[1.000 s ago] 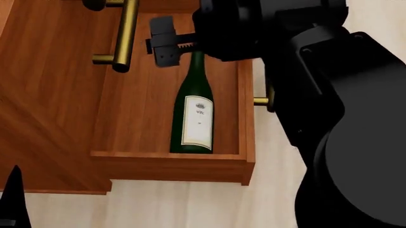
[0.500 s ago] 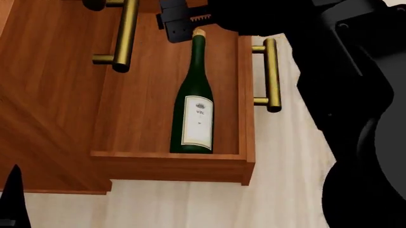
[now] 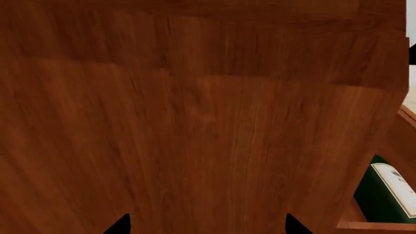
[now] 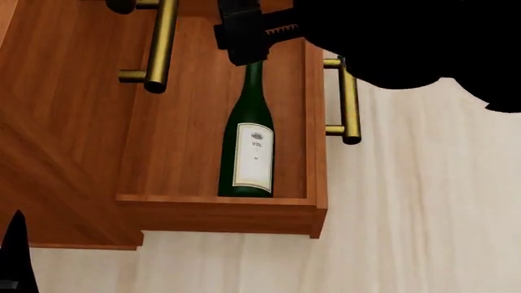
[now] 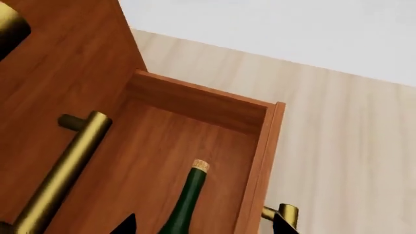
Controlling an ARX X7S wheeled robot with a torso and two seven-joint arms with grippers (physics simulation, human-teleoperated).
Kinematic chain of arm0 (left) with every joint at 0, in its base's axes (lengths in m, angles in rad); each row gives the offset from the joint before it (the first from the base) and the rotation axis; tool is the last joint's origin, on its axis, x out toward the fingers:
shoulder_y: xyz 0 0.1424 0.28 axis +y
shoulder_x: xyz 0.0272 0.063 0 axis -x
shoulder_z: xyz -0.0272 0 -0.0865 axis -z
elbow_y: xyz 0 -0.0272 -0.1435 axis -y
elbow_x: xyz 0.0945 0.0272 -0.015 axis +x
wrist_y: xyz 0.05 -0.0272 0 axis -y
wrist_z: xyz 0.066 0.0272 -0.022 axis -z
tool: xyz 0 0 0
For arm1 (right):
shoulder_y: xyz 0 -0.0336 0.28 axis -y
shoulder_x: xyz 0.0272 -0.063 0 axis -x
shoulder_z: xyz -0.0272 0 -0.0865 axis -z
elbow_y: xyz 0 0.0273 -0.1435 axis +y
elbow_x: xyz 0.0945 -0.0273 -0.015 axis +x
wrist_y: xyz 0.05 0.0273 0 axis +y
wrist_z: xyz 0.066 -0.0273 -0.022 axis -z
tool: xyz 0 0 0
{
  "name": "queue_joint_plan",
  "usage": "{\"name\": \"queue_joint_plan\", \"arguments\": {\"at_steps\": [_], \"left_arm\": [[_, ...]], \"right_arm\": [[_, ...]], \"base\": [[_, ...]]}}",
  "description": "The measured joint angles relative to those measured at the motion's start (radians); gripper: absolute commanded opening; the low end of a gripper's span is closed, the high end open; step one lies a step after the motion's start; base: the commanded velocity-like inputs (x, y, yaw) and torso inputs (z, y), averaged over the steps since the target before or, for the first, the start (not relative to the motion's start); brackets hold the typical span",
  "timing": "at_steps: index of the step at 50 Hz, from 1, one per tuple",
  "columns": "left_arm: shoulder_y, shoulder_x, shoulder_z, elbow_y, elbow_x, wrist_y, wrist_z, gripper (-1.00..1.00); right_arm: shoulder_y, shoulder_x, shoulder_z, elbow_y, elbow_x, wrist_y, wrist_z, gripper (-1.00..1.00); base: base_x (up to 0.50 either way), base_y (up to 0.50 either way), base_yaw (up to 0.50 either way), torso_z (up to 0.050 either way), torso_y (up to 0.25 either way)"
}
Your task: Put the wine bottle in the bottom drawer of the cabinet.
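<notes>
Head view, near to far: my left gripper (image 4: 16, 256) sits low, its state impossible to tell. Beyond it the wine bottle (image 4: 248, 146) lies in the bottom drawer (image 4: 219, 210), by its handle-side edge. My right gripper (image 4: 244, 36), a second ago around the neck, has lifted clear, jaws apart. Only closing the drawer remains.

Domestic-looking room, simulator render. Reddish-brown wooden cabinet (image 4: 65, 152) with brass bar handles (image 4: 160, 46) stands on pale wood-plank floor (image 4: 407, 213). Its bottom drawer (image 4: 219, 210) pulled open, wine bottle (image 4: 248, 143) lying inside: household storage furniture, household item. Plain pale wall (image 5: 293, 34) beyond floor in right wrist view. Exact room type cannot be told.
</notes>
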Motion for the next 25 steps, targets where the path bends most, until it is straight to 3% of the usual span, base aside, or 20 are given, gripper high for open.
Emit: {"name": "queue_joint_plan", "arguments": {"at_steps": [25], "left_arm": [[0.003,-0.021,-0.014,0.018,0.004,-0.006,-0.01,1.0]], "right_arm": [[-0.12,0.345,0.122,-0.577,0.075,-0.18,0.274,1.0]], "base": [[0.0,0.0,0.0,0.0,0.0]]}}
